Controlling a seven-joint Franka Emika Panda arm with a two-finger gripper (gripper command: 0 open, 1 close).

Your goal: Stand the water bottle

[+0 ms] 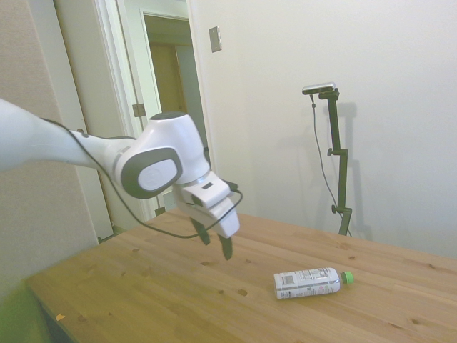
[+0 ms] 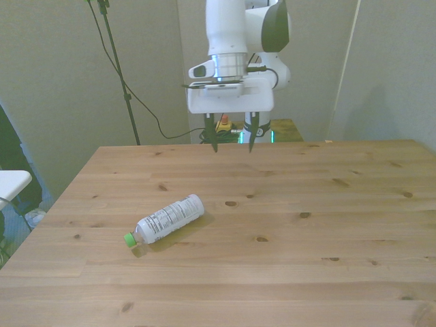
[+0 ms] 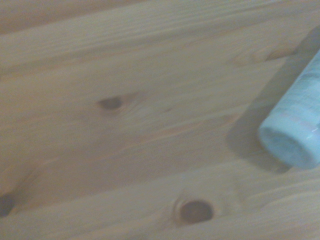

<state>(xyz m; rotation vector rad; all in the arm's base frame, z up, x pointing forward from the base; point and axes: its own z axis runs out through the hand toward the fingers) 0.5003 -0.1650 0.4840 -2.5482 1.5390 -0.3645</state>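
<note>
The water bottle (image 2: 167,218) lies on its side on the wooden table (image 2: 306,272), its green cap (image 2: 128,239) toward the front view's left and the near edge. In the side view the water bottle (image 1: 307,281) rests with its cap (image 1: 347,276) pointing right. My gripper (image 2: 232,139) hangs open above the table's far part, well above and behind the bottle, with nothing between its fingers. The gripper (image 1: 215,241) is left of the bottle in the side view. The wrist view catches only the blurred base of the water bottle (image 3: 295,130).
A doorway (image 1: 175,114) opens behind the table in the side view. Cables and a small yellow box (image 2: 223,125) lie on the robot's wooden stand beyond the far edge. A white object (image 2: 10,182) sits off the front view's left.
</note>
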